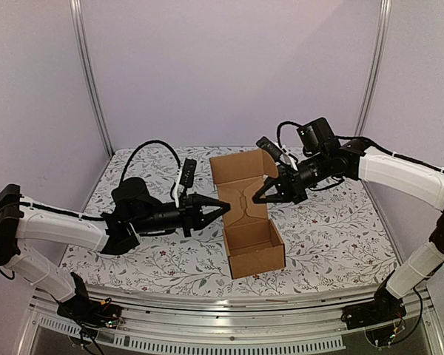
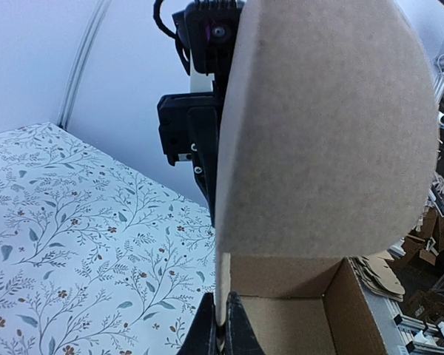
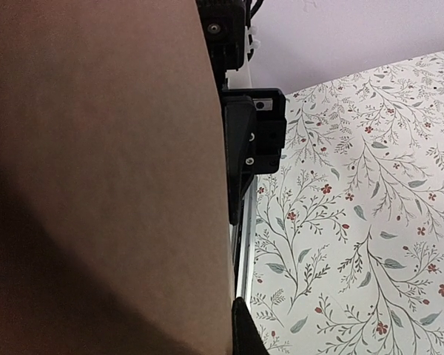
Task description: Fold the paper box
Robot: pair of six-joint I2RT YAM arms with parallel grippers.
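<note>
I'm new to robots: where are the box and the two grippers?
box (image 1: 257,262), top view, near outer wall.
left gripper (image 1: 225,208), top view, between its fingertips.
right gripper (image 1: 257,199), top view, between its fingertips.

Between the black left gripper (image 1: 223,209) and the black right gripper (image 1: 260,198), the paper box (image 1: 255,248) is plain matte brown, unprinted inside and out. Under both claws the table cover (image 1: 340,229) is white with grey-green leafy sprigs and small red flowers. Behind each claw the arm links (image 1: 59,229) are white with black joints. The walls (image 1: 229,66) beyond are pale lilac-grey.
</note>
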